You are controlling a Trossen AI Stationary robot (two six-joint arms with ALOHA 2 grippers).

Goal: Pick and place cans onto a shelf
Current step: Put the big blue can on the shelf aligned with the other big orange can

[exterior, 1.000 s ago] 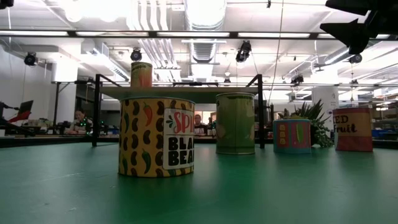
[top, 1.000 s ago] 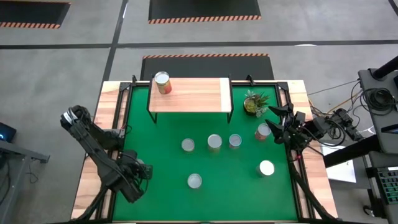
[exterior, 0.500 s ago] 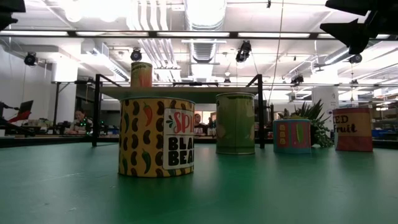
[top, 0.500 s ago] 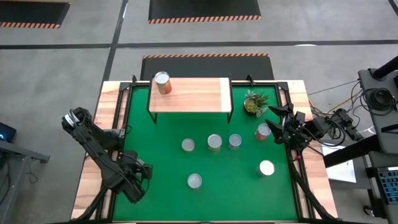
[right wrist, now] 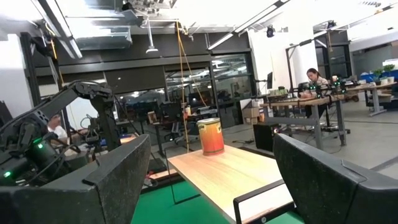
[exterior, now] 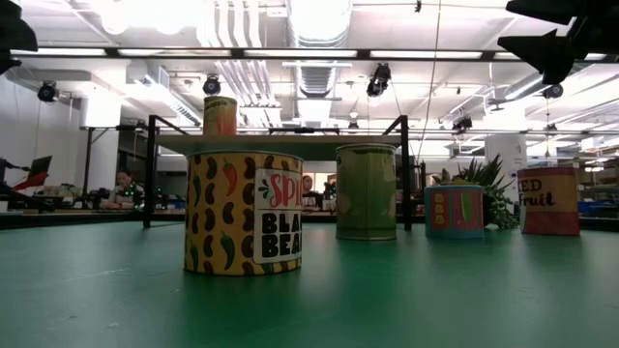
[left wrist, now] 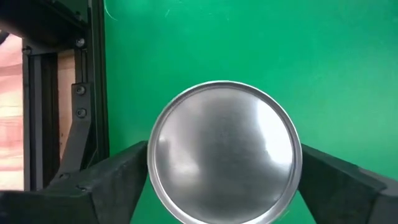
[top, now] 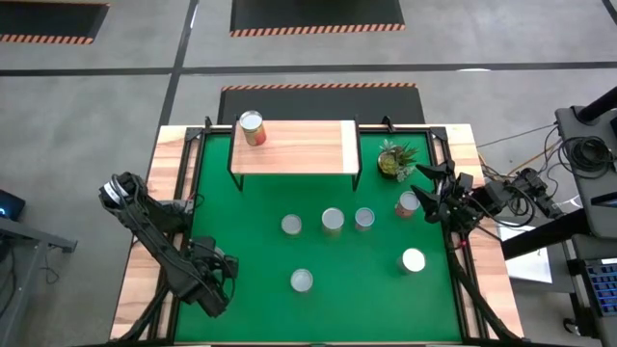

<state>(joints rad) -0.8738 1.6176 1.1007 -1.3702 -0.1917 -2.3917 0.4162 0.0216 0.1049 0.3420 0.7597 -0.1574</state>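
My left gripper (top: 214, 280) points down near the table's near left corner, shut on a can whose silver top (left wrist: 224, 149) fills the left wrist view; its label is hidden. My right gripper (top: 424, 196) is open and empty, high above the table beside a red can (top: 409, 204). One orange can (top: 252, 127) stands on the shelf's (top: 294, 146) far left corner. Several more cans stand upright on the green table, among them three in a row (top: 333, 221) and a yellow bean can (exterior: 244, 213). My left gripper pinches the can by the two opposite sides of its upper rim (left wrist: 152, 168) between its two fingers (left wrist: 118, 177), coming from above and pointing down. The can is upright. Whether its base is on the table cannot be told.
A potted plant (top: 393, 159) stands right of the shelf, close to my right gripper. The table's black frame (left wrist: 81, 112) and wooden edge lie close by my left gripper. Open green surface lies between the shelf and the row of cans. People sit at desks beyond the table (right wrist: 311, 78).
My left arm has shifted slightly toward the table's right and near edges, and in the low view its dark shape has come further into the top left corner.
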